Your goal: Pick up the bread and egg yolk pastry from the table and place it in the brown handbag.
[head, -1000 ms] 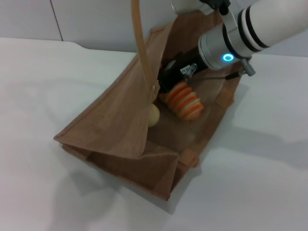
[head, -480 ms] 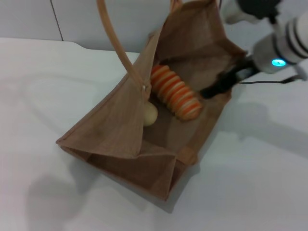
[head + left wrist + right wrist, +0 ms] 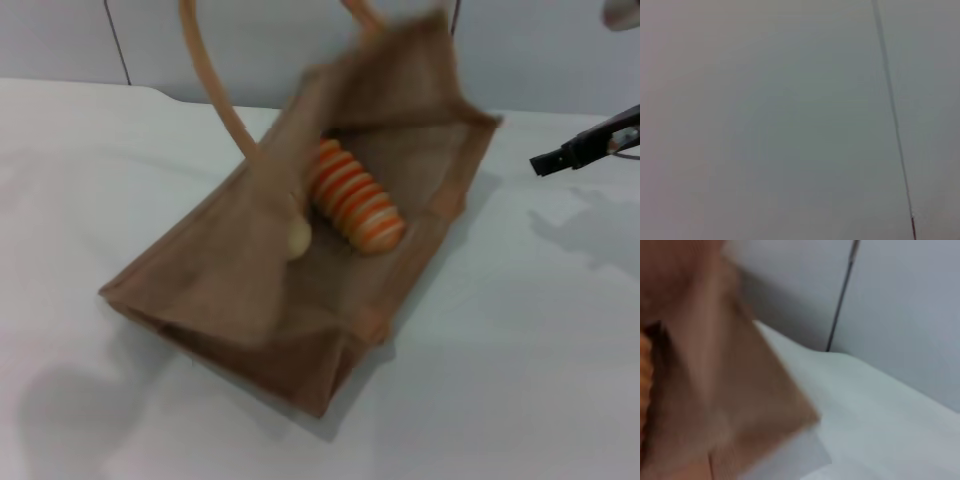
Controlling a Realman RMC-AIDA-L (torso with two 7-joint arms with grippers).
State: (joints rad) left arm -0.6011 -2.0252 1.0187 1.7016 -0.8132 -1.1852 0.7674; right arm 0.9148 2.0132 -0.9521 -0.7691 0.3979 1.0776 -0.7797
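The brown handbag (image 3: 215, 270) lies tilted and open on the white table (image 3: 520, 340). Inside it rests the bread (image 3: 355, 200), a ridged loaf striped orange and cream. The egg yolk pastry (image 3: 298, 238), a pale round ball, sits beside the loaf, half hidden behind the bag's near wall. My right gripper (image 3: 547, 162) hovers outside the bag, off to its right, holding nothing. In the right wrist view the bag's wall (image 3: 715, 390) fills the near side, with a sliver of the bread (image 3: 644, 365) at the edge. The left gripper is out of view.
One long strap handle (image 3: 205, 75) rises from the bag's left wall out of the top of the picture. A grey panelled wall (image 3: 60, 40) stands behind the table. The left wrist view shows only a grey wall (image 3: 765, 125) with a seam.
My right gripper has pulled out of the bag and moved off to the right, leaving the bread lying inside. The bag's walls and handle have swayed to the left.
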